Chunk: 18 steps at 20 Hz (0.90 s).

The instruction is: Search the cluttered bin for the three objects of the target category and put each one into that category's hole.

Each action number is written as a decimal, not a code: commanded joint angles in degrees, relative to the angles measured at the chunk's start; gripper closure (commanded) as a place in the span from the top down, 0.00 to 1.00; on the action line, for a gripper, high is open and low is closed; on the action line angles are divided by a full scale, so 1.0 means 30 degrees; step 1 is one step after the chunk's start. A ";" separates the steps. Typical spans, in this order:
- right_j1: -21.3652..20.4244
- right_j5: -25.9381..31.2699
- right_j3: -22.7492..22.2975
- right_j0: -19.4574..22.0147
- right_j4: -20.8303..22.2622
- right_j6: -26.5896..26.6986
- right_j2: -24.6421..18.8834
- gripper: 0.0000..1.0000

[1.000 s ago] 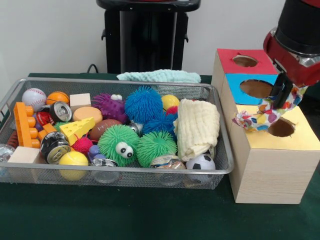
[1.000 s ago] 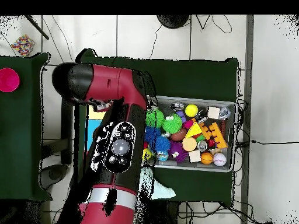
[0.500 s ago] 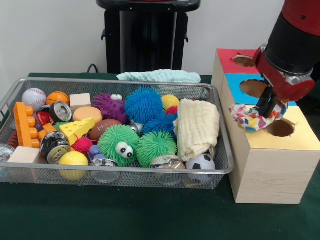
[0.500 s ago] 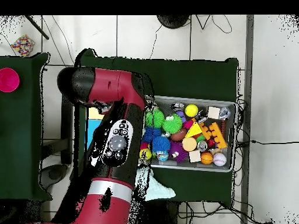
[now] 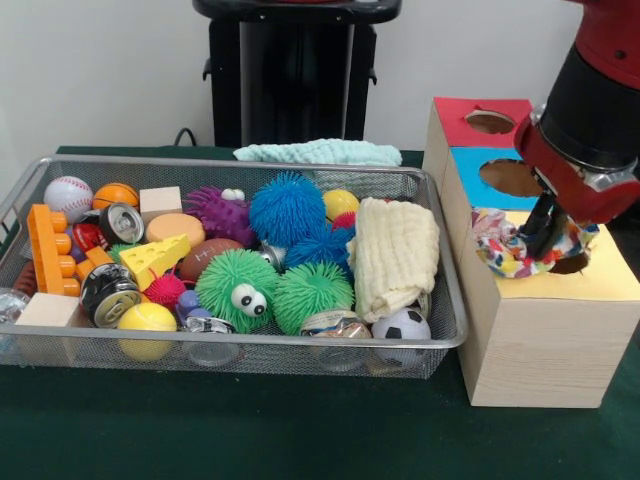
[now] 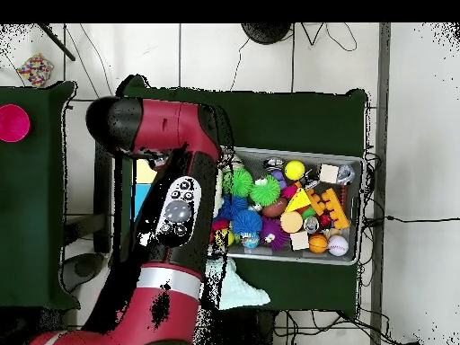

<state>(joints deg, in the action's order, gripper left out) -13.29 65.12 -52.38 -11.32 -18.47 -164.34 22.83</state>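
My gripper (image 5: 545, 238) is shut on a crumpled cloth with a multicoloured pattern (image 5: 510, 248). It holds the cloth right at the hole (image 5: 572, 264) in the yellow top of the wooden box (image 5: 540, 340), and the cloth hides most of that hole. The blue section's hole (image 5: 510, 176) and the red section's hole (image 5: 489, 121) lie behind. A cream folded cloth (image 5: 396, 254) lies at the right end of the wire bin (image 5: 250, 340). In the overhead view the arm (image 6: 175, 211) covers the gripper and most of the box (image 6: 144, 172).
The bin (image 6: 350, 256) holds fuzzy balls, sports balls, cans, wooden blocks, an orange brick (image 5: 46, 248) and a cheese wedge (image 5: 155, 257). A mint cloth (image 5: 318, 152) lies on the table behind the bin. A pink disc (image 6: 13, 122) sits on a side table.
The gripper with the patterned cloth has moved a little lower, onto the yellow hole. The bin's contents have not moved.
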 commanded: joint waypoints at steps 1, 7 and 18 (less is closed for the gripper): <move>0.2069 -0.0009 0.1072 0.0497 -0.1500 -0.5039 -0.1798 0.00; 0.3166 0.0901 0.2551 0.0023 -0.2344 -0.5889 -0.1421 0.00; 0.2446 0.8540 0.2755 0.0642 0.0011 -0.0637 -0.0435 0.00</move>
<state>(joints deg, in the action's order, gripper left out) -7.82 77.03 -43.48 -11.26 -21.99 -164.34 23.65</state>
